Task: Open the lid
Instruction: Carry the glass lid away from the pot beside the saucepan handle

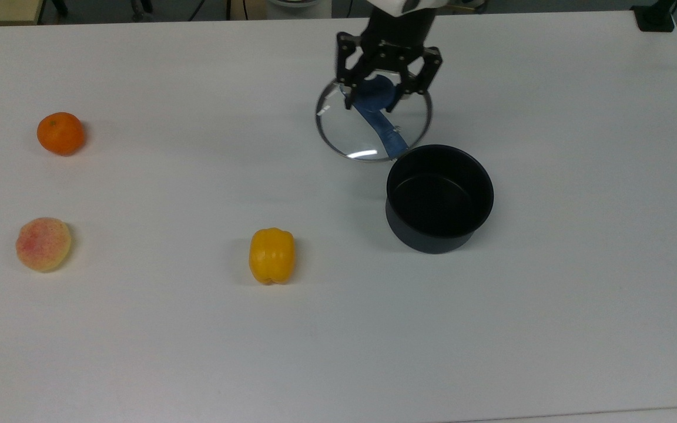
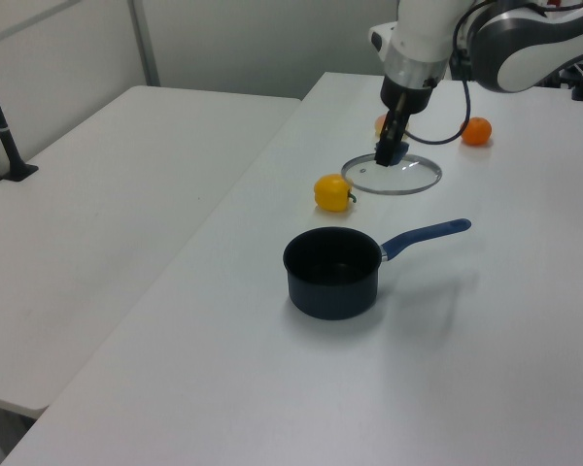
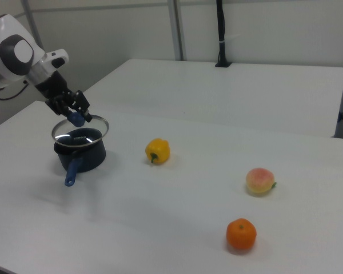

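Top view is showing the gripper [image 1: 384, 94] pinching the lid [image 1: 350, 132] by its blue knob (jaws closed on it), carrying it clear of the saucepan [image 1: 439, 200].

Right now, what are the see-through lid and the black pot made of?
The lid looks like clear glass with a thin shiny metal rim: the pot's blue handle shows through it, and light glints on it. Its blue knob, gripped by the hand, looks like plastic. The pot seems dark coated metal, matte and dull, though I can't be sure.
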Motion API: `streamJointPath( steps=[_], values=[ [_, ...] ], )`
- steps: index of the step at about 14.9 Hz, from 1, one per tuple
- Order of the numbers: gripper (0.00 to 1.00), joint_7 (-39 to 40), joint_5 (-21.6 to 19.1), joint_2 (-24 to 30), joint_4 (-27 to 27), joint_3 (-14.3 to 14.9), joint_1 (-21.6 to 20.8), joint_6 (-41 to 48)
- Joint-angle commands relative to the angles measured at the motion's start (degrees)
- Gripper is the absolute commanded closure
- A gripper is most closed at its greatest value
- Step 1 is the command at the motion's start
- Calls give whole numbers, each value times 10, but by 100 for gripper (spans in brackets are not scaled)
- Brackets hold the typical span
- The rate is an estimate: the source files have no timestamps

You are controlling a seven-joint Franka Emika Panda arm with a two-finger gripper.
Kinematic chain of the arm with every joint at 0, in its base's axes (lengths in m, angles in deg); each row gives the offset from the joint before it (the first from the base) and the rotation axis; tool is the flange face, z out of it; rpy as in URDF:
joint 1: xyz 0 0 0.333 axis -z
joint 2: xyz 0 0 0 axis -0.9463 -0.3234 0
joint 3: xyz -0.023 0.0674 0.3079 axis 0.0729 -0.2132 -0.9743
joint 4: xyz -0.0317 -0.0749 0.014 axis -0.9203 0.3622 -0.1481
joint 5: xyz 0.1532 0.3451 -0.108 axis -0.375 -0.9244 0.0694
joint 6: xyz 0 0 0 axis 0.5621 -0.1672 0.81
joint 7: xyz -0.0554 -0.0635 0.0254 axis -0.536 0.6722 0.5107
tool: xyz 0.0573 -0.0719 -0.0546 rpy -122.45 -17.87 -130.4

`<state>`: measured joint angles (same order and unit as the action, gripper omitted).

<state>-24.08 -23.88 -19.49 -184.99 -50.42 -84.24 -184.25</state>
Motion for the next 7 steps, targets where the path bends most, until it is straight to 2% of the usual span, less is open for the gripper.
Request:
streamJointPath(
  steps=[1, 4, 7],
  values=[
    [79, 87, -32, 93, -94, 42, 5, 15],
    [79, 178, -65, 137, -135, 84, 5, 51],
    [79, 255, -73, 160, -160, 132, 5, 76]
  ],
)
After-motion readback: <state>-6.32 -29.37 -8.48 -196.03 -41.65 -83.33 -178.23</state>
